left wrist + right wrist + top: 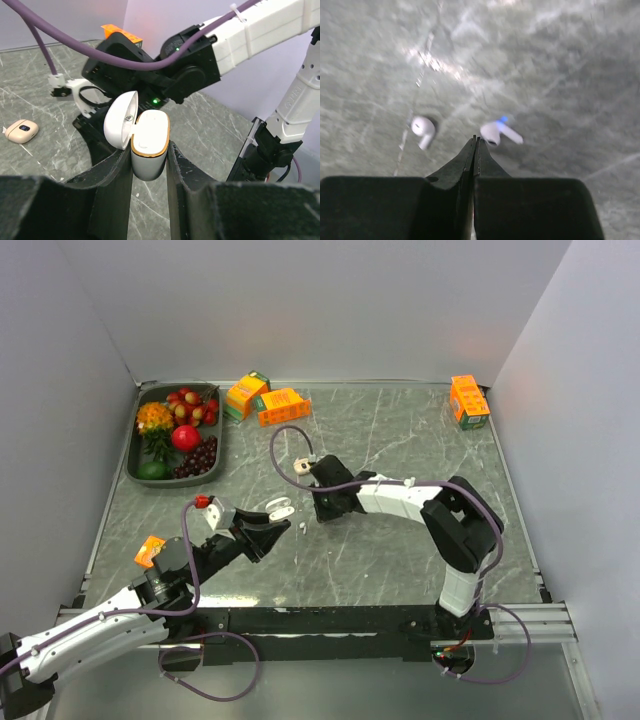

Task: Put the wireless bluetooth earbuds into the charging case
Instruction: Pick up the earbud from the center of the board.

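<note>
The grey marble table (400,550) fills the top view. A dark tray (132,450) of fruit sits at its upper left, with orange boxes (283,406) just right of it along the top. Near the middle of the frame, the left gripper (149,150) is clamped on a white charging case (150,135), which stands upright with its lid open. The right gripper (475,142) is closed on nothing, its tips pressed together. Two white earbuds (423,129) lie on the table, one on each side of those tips. A small pinkish case (21,131) lies apart at the left wrist view's left edge.
</note>
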Available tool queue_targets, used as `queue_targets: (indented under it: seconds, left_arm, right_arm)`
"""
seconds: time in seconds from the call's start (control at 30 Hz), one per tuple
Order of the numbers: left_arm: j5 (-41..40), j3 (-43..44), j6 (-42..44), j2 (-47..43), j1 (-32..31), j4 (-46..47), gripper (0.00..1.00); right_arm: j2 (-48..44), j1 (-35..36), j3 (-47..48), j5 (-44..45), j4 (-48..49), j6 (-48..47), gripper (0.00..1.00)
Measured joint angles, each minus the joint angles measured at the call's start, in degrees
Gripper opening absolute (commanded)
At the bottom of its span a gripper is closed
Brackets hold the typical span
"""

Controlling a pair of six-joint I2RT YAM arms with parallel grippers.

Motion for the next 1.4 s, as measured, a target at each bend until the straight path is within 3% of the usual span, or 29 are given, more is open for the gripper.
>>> queue_targets:
  seconds: [0.13,0.23,0.27,0.37,0.47,0.8,1.4]
  left_arm:
    - [0.0,0.0,0.0,0.2,-0.1,-0.1,0.01]
    - [0.0,0.0,0.0,0.4,-0.1,-0.2,0.01]
    - [-0.1,0.0,0.0,0.4,-0.1,-0.2,0.01]
    - [-0.2,0.0,0.1,0.4,-0.1,-0.2,0.01]
    - [-0.2,0.0,0.1,0.4,-0.2,-0.2,0.01]
    - [0.0,0.0,0.1,0.7,-0.2,-0.1,0.01]
    - [0.1,0.0,0.1,1.2,-0.3,-0.2,0.01]
  right_arm:
    - [2.5,-0.2,3.8,0.3,-0.5,-0.3,0.02]
    - [3.4,-0.7,5.9,0.5,-1.0,-0.7,0.19]
    - [3.4,-0.9,6.2,0.7,-1.1,-0.9,0.3]
    - [3.1,-1.4,7.0,1.0,-1.4,-2.3,0.43]
    - [2.4,-1.6,7.0,1.2,-2.1,-4.3,0.47]
    - [-1.8,-1.6,3.6,-0.5,-4.3,-12.7,0.47]
    - [-0.8,0.7,3.2,-1.1,-2.4,-20.7,0.47]
